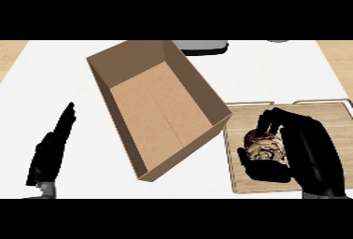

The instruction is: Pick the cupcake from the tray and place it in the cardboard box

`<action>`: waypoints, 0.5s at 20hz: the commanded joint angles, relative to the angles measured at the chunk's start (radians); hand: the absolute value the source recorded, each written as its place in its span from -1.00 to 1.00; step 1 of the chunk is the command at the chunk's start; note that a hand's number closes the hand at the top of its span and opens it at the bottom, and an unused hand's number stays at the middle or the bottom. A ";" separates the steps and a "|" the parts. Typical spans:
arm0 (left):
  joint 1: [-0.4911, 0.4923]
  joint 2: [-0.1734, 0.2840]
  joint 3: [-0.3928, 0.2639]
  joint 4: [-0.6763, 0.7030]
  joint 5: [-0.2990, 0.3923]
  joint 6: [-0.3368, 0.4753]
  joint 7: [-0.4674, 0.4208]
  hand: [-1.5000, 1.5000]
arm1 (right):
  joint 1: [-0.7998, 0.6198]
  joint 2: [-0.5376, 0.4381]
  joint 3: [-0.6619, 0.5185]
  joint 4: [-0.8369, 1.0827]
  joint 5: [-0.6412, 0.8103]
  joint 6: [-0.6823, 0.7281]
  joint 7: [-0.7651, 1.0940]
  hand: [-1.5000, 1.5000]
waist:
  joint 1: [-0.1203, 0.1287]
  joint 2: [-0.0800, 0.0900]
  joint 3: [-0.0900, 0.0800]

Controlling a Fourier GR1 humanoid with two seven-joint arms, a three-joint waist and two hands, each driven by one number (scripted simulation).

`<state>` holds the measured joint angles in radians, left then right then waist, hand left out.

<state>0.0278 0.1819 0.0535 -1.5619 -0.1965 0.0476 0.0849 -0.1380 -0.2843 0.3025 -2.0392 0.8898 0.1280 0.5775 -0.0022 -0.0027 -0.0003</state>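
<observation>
Head view, nearest first: the robot's black right hand (303,154) comes in from the lower right edge and sits over the pale wooden tray (324,116) with its light rim. Its fingers (270,122) arch over the top of the small cupcake with a cream-coloured, dark-red-flecked top (262,148), and the thumb closes in from below, so the cake is enclosed between them and partly hidden. Whether its base is on the tray's board or just off it cannot be told from this steep angle; either way the cupcake is over the tray, in its left part, near the edge that faces the box.

At the lower left, the black left hand (50,154) rests on the white counter (55,79) with its fingers straight and pointing away, holding nothing, well apart from both tray and box.

Farther out lies the open brown cardboard box (158,112), a long trough whose long axis runs on a slant from the far left toward the near right. Its near right wall passes just beside the tray's left edge, so the bare box floor lies directly to the left of the held cupcake and a little beyond it.

That is the relation the coming move turns on, as I judge it: the right hand, much the nearer of the two, needs to rise enough to clear the box's raised wall and then travel leftward before setting down on the floor. Carrying too low risks catching that wall.

Beyond the box, at the counter's far edge, a dark grey rounded object (200,46) shows only in part.
</observation>
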 commanded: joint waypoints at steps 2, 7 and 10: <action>0.002 -0.014 -0.006 0.004 -0.005 0.004 -0.012 0.00 | -0.115 0.083 -0.018 -0.019 -0.094 -0.011 -0.046 1.00 | 0.011 0.003 0.000; -0.016 0.002 0.016 -0.004 0.017 -0.028 0.009 0.00 | -0.262 0.165 0.016 -0.064 -0.085 0.096 0.067 1.00 | 0.007 0.002 0.000; -0.032 0.016 0.019 -0.023 -0.007 -0.025 0.031 0.00 | -0.394 0.241 0.008 0.044 -0.051 0.093 0.109 1.00 | 0.009 0.002 0.000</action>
<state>0.0038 0.1873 0.0628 -1.5735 -0.1937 0.0268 0.1052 -0.4136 -0.1060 0.3275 -2.0526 0.8307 0.1952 0.6510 0.0060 -0.0010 -0.0006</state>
